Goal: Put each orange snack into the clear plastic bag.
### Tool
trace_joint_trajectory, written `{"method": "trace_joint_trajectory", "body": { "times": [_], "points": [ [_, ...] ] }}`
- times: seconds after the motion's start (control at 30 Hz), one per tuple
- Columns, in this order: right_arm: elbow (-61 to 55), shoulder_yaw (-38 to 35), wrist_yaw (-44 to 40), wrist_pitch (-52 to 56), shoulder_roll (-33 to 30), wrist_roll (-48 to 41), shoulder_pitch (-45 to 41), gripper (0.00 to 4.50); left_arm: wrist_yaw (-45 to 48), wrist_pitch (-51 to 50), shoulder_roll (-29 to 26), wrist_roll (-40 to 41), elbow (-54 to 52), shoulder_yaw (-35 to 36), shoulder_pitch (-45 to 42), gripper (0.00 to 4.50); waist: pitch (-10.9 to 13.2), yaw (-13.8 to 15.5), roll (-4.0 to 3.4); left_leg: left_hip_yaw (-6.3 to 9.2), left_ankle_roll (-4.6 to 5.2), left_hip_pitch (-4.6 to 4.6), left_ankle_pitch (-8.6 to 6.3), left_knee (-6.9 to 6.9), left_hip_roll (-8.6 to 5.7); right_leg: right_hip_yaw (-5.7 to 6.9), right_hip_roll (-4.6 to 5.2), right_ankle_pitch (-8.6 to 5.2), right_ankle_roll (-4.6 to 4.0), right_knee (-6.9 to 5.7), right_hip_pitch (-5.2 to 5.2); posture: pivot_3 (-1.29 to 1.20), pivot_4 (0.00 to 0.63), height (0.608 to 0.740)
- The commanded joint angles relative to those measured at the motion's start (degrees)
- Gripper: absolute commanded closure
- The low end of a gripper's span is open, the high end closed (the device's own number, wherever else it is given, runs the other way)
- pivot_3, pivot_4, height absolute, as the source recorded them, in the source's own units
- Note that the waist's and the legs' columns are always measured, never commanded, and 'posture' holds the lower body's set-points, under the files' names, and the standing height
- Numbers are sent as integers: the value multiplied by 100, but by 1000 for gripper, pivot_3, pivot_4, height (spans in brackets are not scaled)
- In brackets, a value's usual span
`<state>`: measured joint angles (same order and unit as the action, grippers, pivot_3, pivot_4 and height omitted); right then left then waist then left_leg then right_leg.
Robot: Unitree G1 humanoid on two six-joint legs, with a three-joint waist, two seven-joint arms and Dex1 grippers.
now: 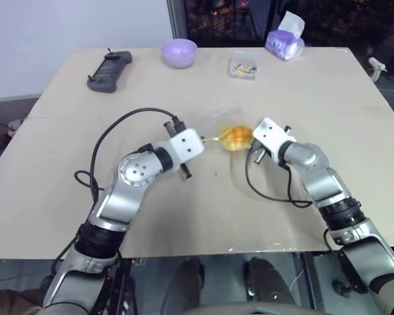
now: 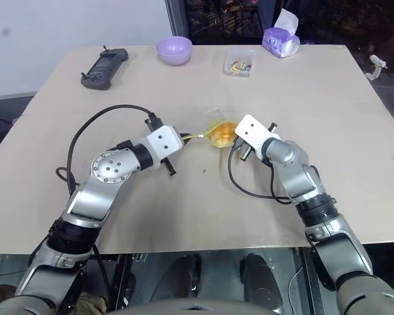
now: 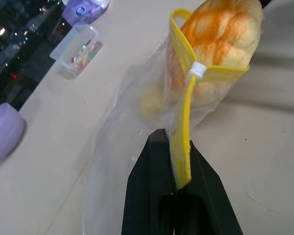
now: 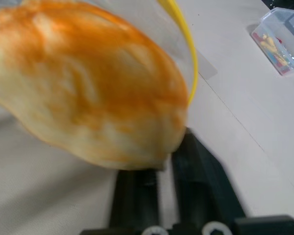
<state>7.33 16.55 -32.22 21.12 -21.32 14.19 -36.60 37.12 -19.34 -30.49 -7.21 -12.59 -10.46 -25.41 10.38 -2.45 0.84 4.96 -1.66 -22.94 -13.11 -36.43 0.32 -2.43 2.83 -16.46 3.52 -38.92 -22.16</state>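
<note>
bag: we're seeing the clear plastic zip bag with yellow seal strip (image 3: 137,142) hanging mid-table, well short of the purple bowl (image 1: 178,52) | left gripper (image 3: 172,161) is pinching its yellow strip, fingers pressed together | bun: round orange-yellow snack (image 3: 220,44) is sitting in the bag's mouth | right gripper (image 4: 166,161) is right against the snack, fingers slightly apart

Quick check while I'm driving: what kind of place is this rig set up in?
Probably a lab or test room, not a home: a bare board table, a handheld controller lying on it, and a dark window behind showing night lights.
</note>
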Motion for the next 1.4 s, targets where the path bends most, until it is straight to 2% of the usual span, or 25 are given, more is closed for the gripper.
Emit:
{"method": "trace_joint_trajectory", "body": {
  "times": [0.03, 0.13, 0.27, 0.8, 0.97, 1.07, 1.23, 1.4],
  "points": [
    [-636, -319, -215, 266, 166, -509, 50, 3030, 75, -427, 243, 643, -78, 446, -180, 4500, 0, 2, 0, 0, 0, -1, 0, 0, 0, 0, 0, 0, 0, 0, 0, 0, 150, 740],
    [-832, -531, -295, 596, 265, -827, -68, 3030, 249, -739, 410, 1244, -110, 751, -244, 4500, 0, 3, 1, 3, 0, -3, 0, -2, 0, 2, 0, 0, 0, 0, 0, 0, 150, 740],
    [-626, -453, -152, 517, 197, -703, -258, 3030, 420, -865, 446, 1777, -69, 1005, -246, 4500, 0, 0, 1, 3, 0, -1, 0, -3, 0, 3, 0, 0, 0, -1, 1, 0, 150, 740],
    [970, -312, 369, -300, 555, -520, -341, 3030, 271, -1559, 449, 2779, -50, 1440, -312, 4500, -1, -2, 1, 1, -2, 0, 1, -3, 0, 1, 1, 0, 0, 0, 1, 0, 150, 740],
    [925, -390, 411, -324, 597, -593, -401, 3030, 272, -1481, 314, 2729, -68, 1313, -247, 4500, -1, -5, 1, 1, -2, 0, 1, -3, 0, 1, 0, 0, 0, 0, 1, 0, 150, 740],
    [338, -511, 171, 53, 624, -881, -328, 3030, 245, -1300, 216, 2517, -68, 1142, -125, 4500, 0, -4, 0, 1, -2, 0, 1, -3, 0, 1, 0, 0, 0, 0, 1, 0, 150, 740],
    [-649, -382, -547, 491, 105, -1098, 93, 3030, 151, -952, 80, 2128, 49, 941, 70, 4500, 0, 20, 0, 2, -1, 0, 0, -2, 0, 1, 0, 0, 0, 3, 1, 0, 150, 740],
    [-1286, -464, -591, 732, -104, -1202, 453, 3030, 44, -635, 75, 1810, 229, 829, 174, 4500, 0, 20, 0, 3, 0, 0, 0, -2, -2, 3, 2, 0, 0, 0, 3, 0, 150, 740]
  ]
}}
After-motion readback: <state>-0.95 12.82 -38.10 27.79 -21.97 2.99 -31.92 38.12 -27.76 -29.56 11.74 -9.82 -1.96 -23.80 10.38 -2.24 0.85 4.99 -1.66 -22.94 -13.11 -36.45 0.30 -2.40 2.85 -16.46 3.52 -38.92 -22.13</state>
